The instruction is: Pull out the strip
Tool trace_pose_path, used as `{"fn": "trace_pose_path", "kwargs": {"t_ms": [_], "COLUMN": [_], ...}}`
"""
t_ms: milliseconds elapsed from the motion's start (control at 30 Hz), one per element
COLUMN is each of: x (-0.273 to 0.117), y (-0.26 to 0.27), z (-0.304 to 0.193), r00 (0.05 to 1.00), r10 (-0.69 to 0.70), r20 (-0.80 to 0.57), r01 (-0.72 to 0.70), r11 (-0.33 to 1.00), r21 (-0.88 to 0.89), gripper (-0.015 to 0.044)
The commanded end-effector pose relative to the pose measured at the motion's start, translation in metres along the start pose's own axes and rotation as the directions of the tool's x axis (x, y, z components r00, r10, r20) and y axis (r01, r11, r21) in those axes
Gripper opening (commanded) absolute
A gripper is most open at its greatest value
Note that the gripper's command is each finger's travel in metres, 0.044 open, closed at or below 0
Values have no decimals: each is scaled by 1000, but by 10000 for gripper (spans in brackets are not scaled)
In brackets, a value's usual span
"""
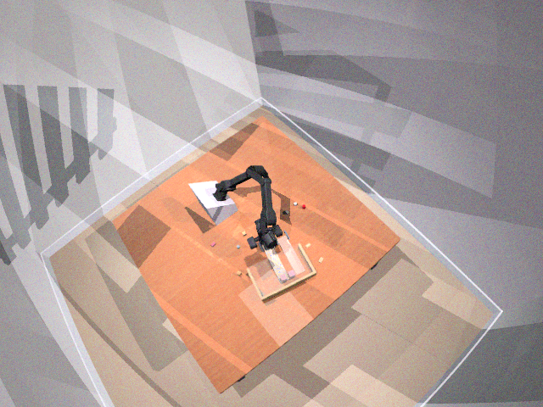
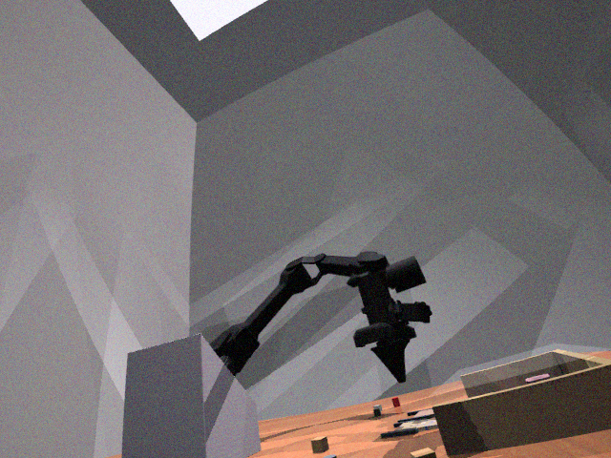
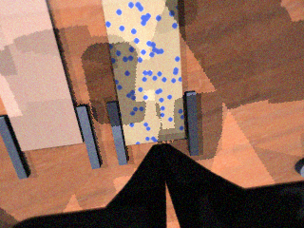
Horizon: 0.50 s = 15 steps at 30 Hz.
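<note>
I have the gripper (image 3: 163, 157) hanging point-down above the near end of the blue-dotted strip (image 3: 144, 71), fingers pressed together on nothing. That strip lies flat on the desk (image 1: 175, 271) between dark blue rails (image 3: 191, 123), running into the wooden three-sided fence (image 1: 287, 289) toward the desk's lower right edge; the cubes (image 1: 287, 275) sit at its far end. I judge the strip thin, light and slick, so a pinch at its near edge suits it best, dragged slowly.
</note>
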<state>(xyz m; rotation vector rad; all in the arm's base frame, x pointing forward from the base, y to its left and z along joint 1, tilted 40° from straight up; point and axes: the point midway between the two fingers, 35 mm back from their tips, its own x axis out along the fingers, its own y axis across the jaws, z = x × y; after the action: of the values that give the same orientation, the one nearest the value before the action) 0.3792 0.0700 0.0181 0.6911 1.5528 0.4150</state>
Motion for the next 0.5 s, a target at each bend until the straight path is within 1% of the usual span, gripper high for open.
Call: {"fn": "trace_pose_path", "kwargs": {"t_ms": [0, 467], "x": [7, 30], "y": [-1, -1], "z": [0, 1], "r00": [1000, 1000], "r10": [-7, -7], "r20": [-6, -6], "r01": [7, 7], "r11": [1000, 1000], "r21": [2, 2], "gripper": [0, 0]}}
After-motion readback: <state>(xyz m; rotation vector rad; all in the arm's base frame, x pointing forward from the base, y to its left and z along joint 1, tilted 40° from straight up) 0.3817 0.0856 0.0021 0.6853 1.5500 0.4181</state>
